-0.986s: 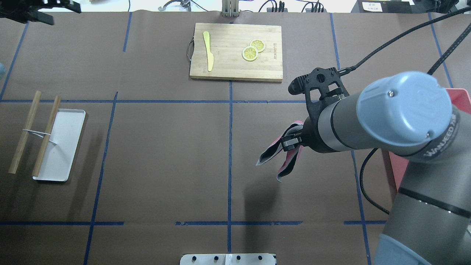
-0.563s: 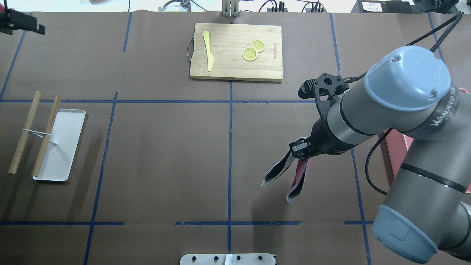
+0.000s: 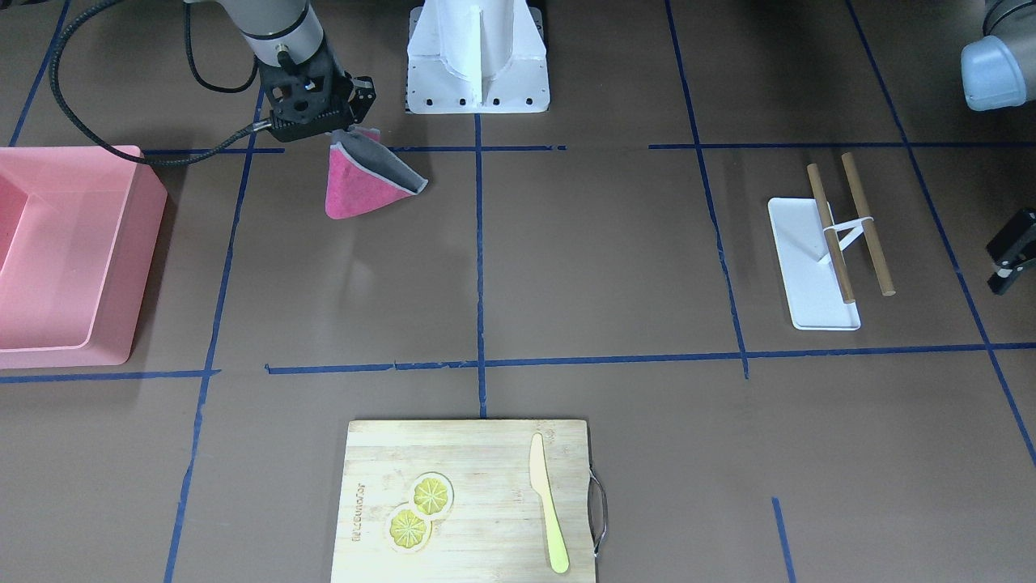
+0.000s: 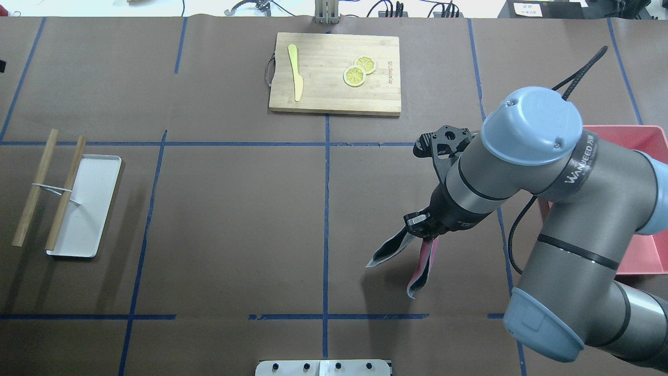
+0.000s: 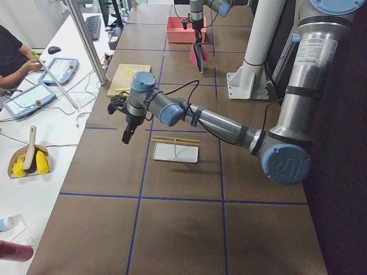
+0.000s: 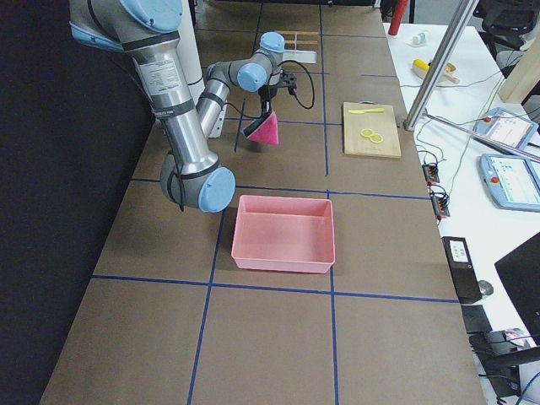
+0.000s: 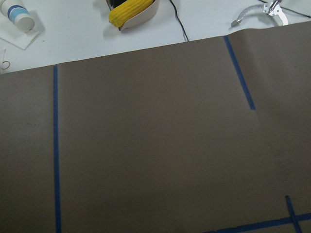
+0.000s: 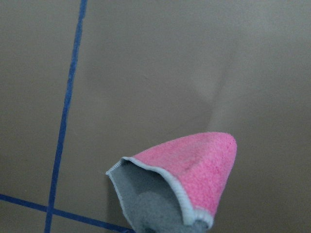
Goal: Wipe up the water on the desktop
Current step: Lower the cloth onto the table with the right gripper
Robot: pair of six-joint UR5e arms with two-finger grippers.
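The desktop (image 4: pixel 235 209) is a dark-brown surface with a blue tape grid; I see no water patch on it. My right gripper (image 4: pixel 420 230) is shut on a pink cloth with a grey back (image 4: pixel 424 263), which hangs folded above the desktop on the right of centre. The cloth also shows in the front view (image 3: pixel 356 182) below the gripper (image 3: pixel 344 129), and in the right wrist view (image 8: pixel 194 170). My left gripper (image 5: pixel 127 134) hovers over the far left of the table, barely at the front view's edge (image 3: pixel 1008 259). I cannot tell if it is open.
A pink bin (image 3: pixel 113 243) stands on my right side of the table. A bamboo cutting board (image 4: pixel 334 73) with a yellow knife and two lemon slices lies at the far middle. A white tray (image 4: pixel 94 198) with two tied wooden sticks (image 4: pixel 36 188) lies at the left.
My right arm has swung the cloth nearer to the robot's side and slightly lower. My left gripper has moved out of the overhead view at the top left.
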